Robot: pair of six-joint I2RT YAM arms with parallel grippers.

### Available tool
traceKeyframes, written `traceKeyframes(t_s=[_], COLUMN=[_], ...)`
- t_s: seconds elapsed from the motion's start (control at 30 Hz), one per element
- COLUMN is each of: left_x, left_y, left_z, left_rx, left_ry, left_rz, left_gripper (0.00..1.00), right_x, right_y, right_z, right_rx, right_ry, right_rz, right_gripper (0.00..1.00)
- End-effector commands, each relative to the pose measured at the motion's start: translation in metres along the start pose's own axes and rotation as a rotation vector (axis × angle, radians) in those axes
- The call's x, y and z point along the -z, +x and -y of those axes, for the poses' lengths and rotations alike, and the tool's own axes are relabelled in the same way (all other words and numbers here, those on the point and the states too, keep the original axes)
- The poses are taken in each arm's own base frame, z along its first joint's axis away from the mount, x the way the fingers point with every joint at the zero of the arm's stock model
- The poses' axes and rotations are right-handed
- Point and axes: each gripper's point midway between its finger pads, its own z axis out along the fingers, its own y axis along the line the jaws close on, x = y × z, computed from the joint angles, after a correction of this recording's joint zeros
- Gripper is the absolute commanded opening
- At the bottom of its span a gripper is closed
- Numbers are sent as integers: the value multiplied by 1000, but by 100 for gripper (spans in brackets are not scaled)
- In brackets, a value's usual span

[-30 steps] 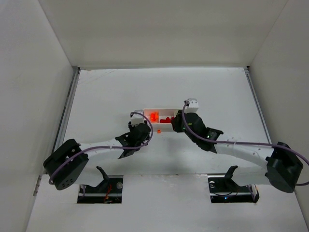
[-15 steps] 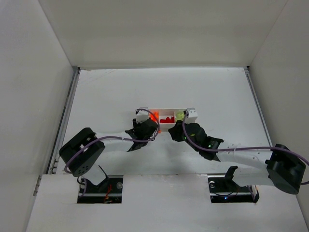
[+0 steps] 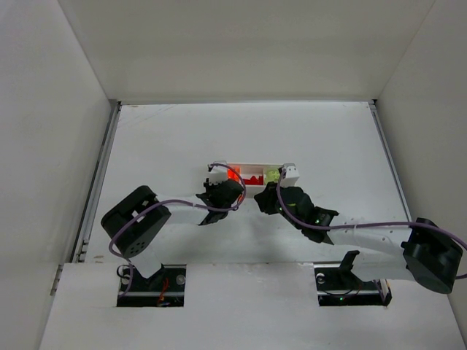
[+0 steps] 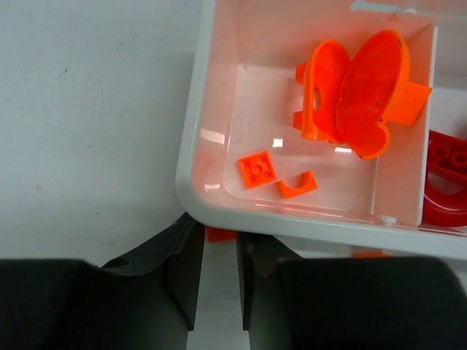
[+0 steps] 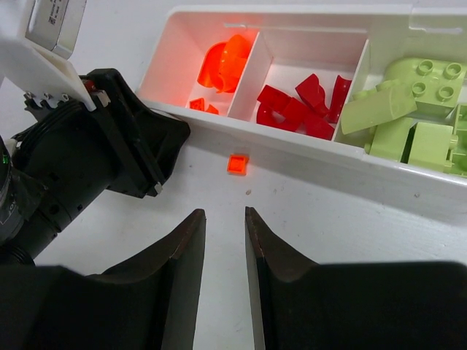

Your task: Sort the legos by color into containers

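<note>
You have a tray [image 4: 198, 146] of white plastic, smooth and glossy, with small bright highlights on its floor. The big orange legos [image 4: 357, 95] are smooth, shiny plastic and seem a little translucent. The orange lego [image 4: 219, 234] at the left fingers [image 4: 175, 277] has the same finish. The red legos [image 5: 299, 106] shine too, while the green legos [image 5: 408, 109] look more satin. Your table [image 4: 87, 109] is matt white with fine dark specks. The left and the right fingers [image 5: 182, 270] are black, matt plastic. The cables [image 3: 175, 204] have a smooth purple jacket.
</note>
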Motion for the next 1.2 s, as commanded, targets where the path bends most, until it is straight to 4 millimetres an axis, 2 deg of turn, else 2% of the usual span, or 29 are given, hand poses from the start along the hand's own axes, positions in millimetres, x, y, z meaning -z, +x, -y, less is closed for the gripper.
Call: traceKeyframes(t_s=[0.0,0.27,0.4,0.53,0.73,0.83,0.93,1.17], left_x=[1,17,28,47,69,65,52,9], left_y=[1,14,5,-19,-78,-104,-121,-118], left_z=[-4,-22,-17,-12,0,13,26,38], left_rx=[-8,37,49,64,129,133,113,84], left_ry=[-26,-14,23,62,145,164,176,168], left_rz=[-1,-22,1,41,121,153,173,126], left_gripper=[18,14,14,14,15,15,15,18], right_x=[3,5,3,0,-5,-10,-12,-21], right_y=[-15,-19,-17,-15,-10,-2,2,17], right_z=[-16,-6,-5,-4,-3,-7,-15,-19], right_rx=[-35,-49,-48,-47,-27,-19,-6,33], right_ry=[-55,-32,-25,-16,-3,-5,-14,2], right_rz=[54,75,68,64,45,23,7,-22], right_gripper=[34,49,50,50,49,47,43,48])
